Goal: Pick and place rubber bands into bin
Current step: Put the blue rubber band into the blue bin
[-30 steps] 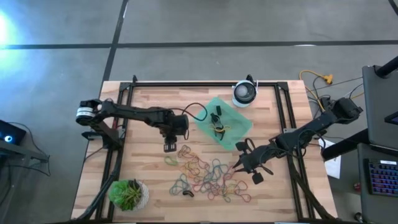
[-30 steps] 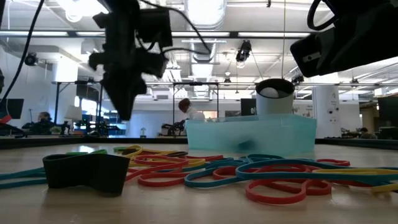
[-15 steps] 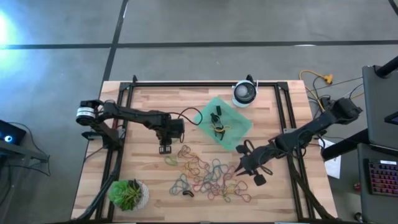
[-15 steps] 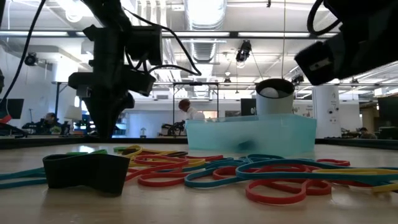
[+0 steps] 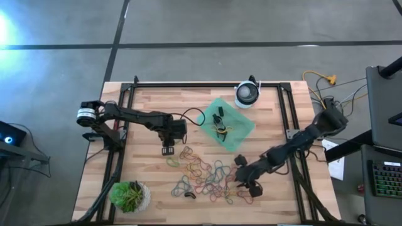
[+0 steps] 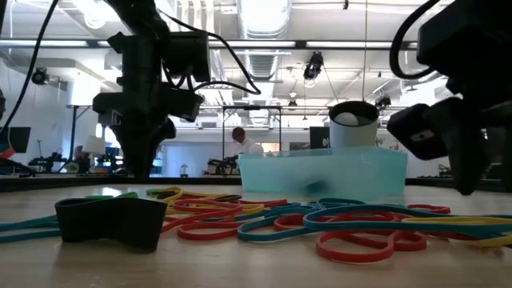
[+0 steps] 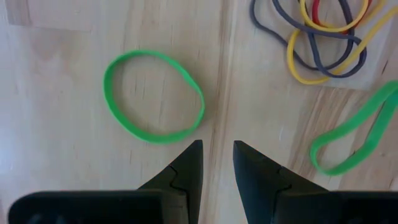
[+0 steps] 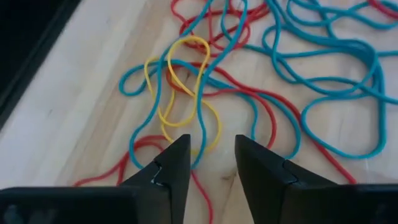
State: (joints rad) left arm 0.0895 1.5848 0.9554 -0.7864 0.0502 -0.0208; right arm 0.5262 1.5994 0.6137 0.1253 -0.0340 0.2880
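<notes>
Below the centre of the high view, the rubber bands (image 5: 207, 176) lie in a loose tangle of red, teal, yellow and green loops on the wooden table (image 5: 144, 100), spread flat, so single strands can be picked off the edges. Just above and right of the heap sits the bin (image 5: 242, 129), a mint-green tray turned at an angle; it already holds a few bands, among them a black one and a yellow one, so the job looks partly done with most of the heap left.

The right gripper (image 5: 246, 187) is low at the right edge of the pile. In its wrist view its fingers stand a little apart and hold nothing, straddling a yellow loop (image 8: 186, 93) crossed by teal and red strands; that loop is probably its target, and the crossing bands could come up with it.

The left gripper (image 5: 168, 149) hangs at the upper left edge of the pile, centre-left in the high view. Its fingers are also slightly parted and empty, poised just beside a lone green band (image 7: 153, 95) lying clear of the rest, an easy single pick.

Behind the bin stands a round white-and-black device (image 5: 247, 94), and a potted plant (image 5: 129, 195) sits at the table's lower left corner.
</notes>
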